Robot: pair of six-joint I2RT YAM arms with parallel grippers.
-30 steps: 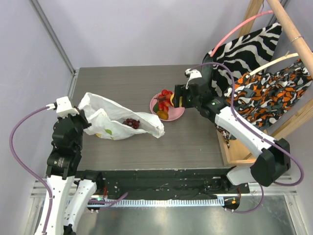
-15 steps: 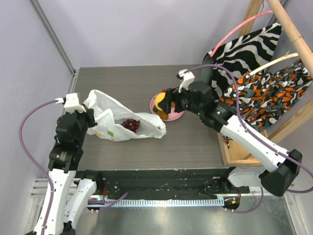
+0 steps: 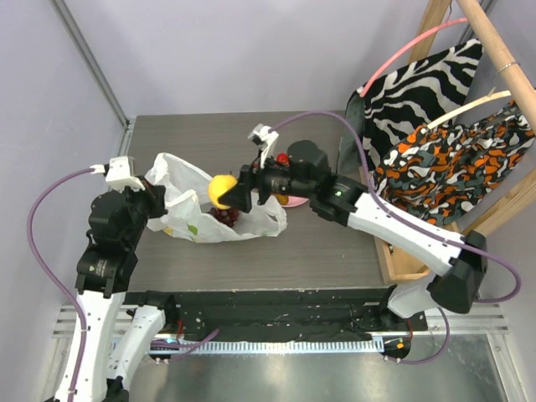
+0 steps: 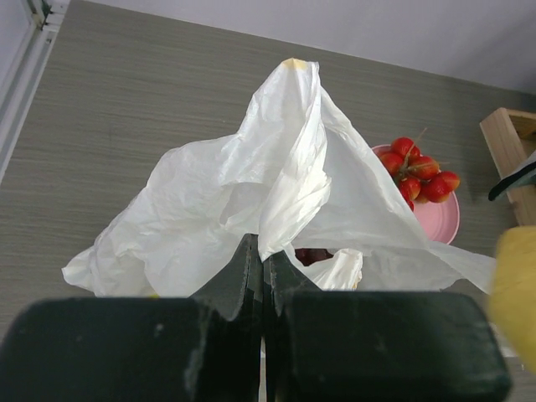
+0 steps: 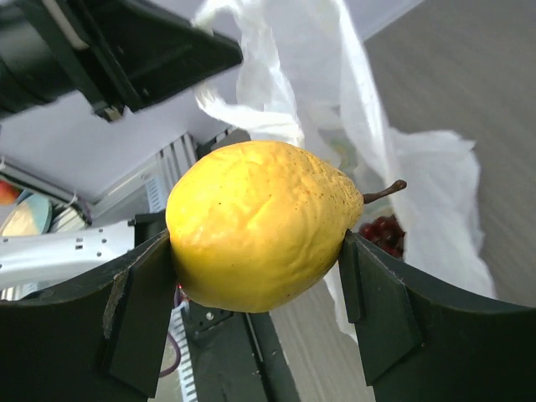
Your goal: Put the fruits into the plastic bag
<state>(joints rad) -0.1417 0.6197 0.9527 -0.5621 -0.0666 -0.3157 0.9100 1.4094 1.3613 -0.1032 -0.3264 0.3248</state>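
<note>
The white plastic bag (image 3: pixel 180 180) lies at the table's left, its mouth toward the middle. My left gripper (image 3: pixel 155 194) is shut on the bag's edge (image 4: pixel 276 209) and holds it lifted; in its wrist view the jaws (image 4: pixel 264 251) pinch the film. My right gripper (image 3: pixel 228 194) is shut on a yellow fruit (image 3: pixel 219 188) with a brown stem (image 5: pixel 260 222), held above the bag's mouth. Dark purple grapes (image 3: pixel 224 216) lie inside the bag (image 5: pixel 381 230). Red fruits (image 4: pixel 419 172) sit on the pink plate (image 4: pixel 440 222), which the right arm mostly hides from the top.
A wooden rack (image 3: pixel 419 251) with a zebra-striped cloth (image 3: pixel 419 84) and an orange patterned cloth (image 3: pixel 452 159) stands at the right. A pale green patch (image 3: pixel 193 228) shows through the bag. The right arm reaches across the table's middle.
My right gripper has carried the yellow fruit left from the pink plate to above the bag's mouth. My left gripper keeps its hold on the bag's edge, shifted slightly.
</note>
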